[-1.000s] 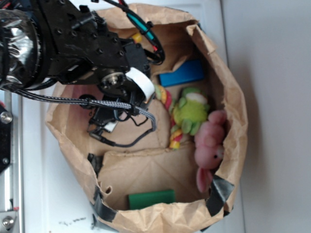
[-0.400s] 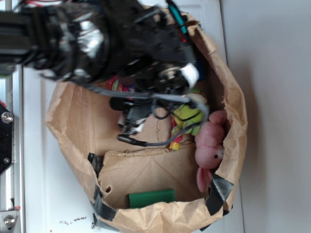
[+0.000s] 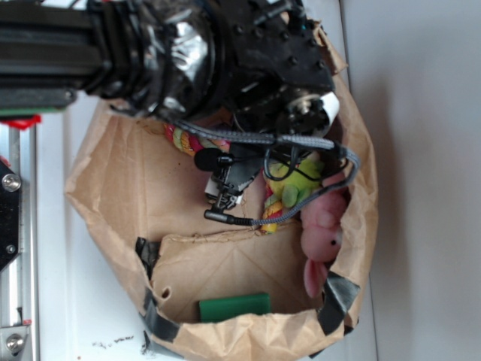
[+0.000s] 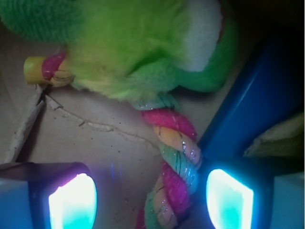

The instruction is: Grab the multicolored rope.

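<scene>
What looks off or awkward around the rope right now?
The lime-green plush toy lies on top of the multicolored rope, hiding its middle. A blue block crowds the rope's right side near one of the open fingers.

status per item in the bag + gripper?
gripper: open, straddling the rope, not closed on it
multicolored rope: lying on bag floor, partly under the green plush
green plush: lying over the rope
pink plush: leaning against bag wall
green block: flat, untouched
</scene>
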`<control>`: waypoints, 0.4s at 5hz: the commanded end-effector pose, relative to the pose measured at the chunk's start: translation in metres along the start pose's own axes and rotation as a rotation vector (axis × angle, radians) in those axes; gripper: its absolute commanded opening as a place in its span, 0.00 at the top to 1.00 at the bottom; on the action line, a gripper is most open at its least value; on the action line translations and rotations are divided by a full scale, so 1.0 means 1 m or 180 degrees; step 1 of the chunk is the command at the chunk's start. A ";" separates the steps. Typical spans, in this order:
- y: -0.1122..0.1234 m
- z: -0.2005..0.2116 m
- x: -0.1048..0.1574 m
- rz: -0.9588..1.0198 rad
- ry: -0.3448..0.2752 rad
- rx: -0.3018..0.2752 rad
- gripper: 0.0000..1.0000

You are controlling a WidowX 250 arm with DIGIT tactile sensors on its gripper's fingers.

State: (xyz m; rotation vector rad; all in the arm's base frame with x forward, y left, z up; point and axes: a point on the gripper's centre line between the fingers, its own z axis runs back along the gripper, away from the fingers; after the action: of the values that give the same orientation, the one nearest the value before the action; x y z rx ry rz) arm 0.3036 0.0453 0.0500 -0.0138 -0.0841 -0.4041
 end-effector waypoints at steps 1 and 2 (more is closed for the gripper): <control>0.005 0.005 0.004 0.0073 -0.0145 0.0089 0.00; 0.011 0.006 0.000 0.0247 -0.0242 -0.0033 0.00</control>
State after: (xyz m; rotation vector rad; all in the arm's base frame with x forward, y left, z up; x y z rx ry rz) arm 0.3042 0.0542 0.0469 -0.0504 -0.1311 -0.3236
